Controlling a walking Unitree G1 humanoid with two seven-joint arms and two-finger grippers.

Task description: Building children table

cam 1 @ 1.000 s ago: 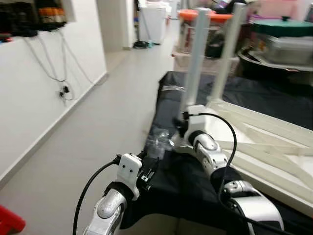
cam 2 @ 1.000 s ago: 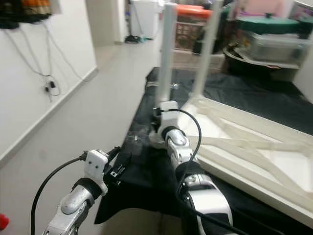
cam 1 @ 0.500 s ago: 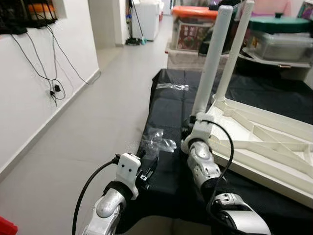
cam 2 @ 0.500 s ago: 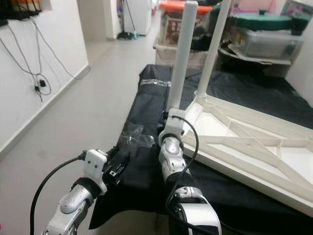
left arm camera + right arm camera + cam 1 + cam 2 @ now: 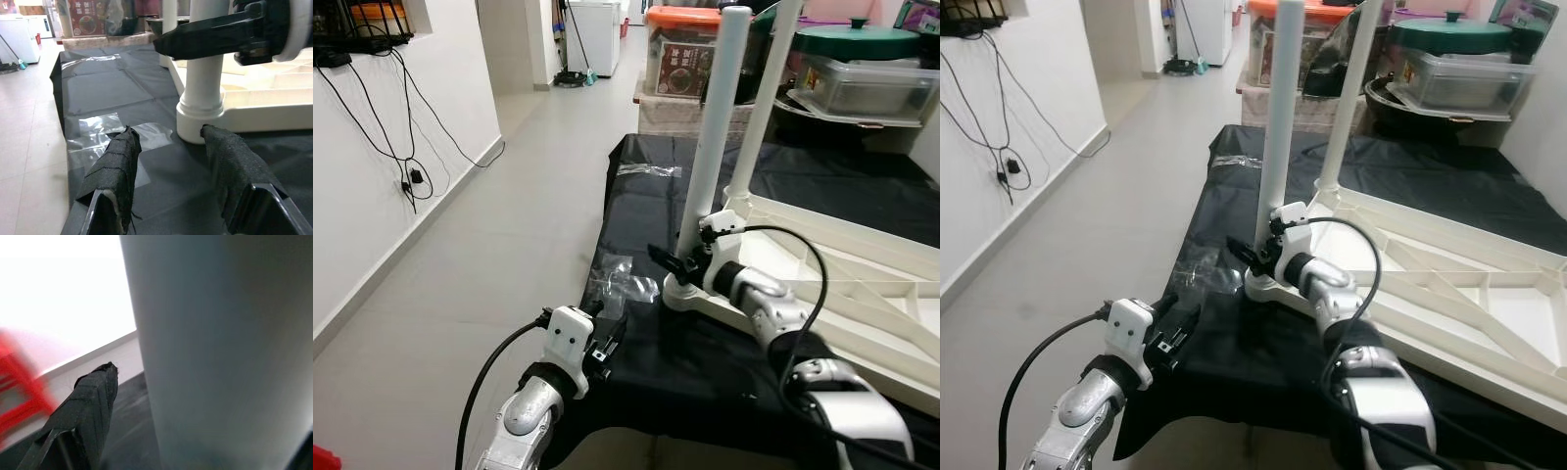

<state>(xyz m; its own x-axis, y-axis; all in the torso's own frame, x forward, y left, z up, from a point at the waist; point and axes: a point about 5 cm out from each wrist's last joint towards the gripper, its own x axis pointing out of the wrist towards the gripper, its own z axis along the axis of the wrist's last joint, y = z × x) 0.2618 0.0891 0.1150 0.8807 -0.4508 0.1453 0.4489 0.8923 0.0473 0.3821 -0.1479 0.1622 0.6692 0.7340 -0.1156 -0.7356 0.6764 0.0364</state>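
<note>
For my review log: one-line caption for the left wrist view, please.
Open left gripper hovers over the black cloth, facing the white table leg, with the right gripper at the leg.

The near table leg (image 5: 710, 162) was flanked by the right gripper (image 5: 677, 262). Bare black cloth (image 5: 102, 88) beside a plastic wrapper (image 5: 619, 282) lay unobstructed before the left gripper (image 5: 171, 166).

A white plastic children's table (image 5: 842, 284) lies upside down on a black sheet (image 5: 656, 211), its ribbed underside facing up, one corner near the sheet's left edge. Two white tubular legs stand upright: the near leg (image 5: 710, 157) in that corner's socket (image 5: 199, 115), the far leg (image 5: 764, 108) apparently at the next corner behind.
</note>
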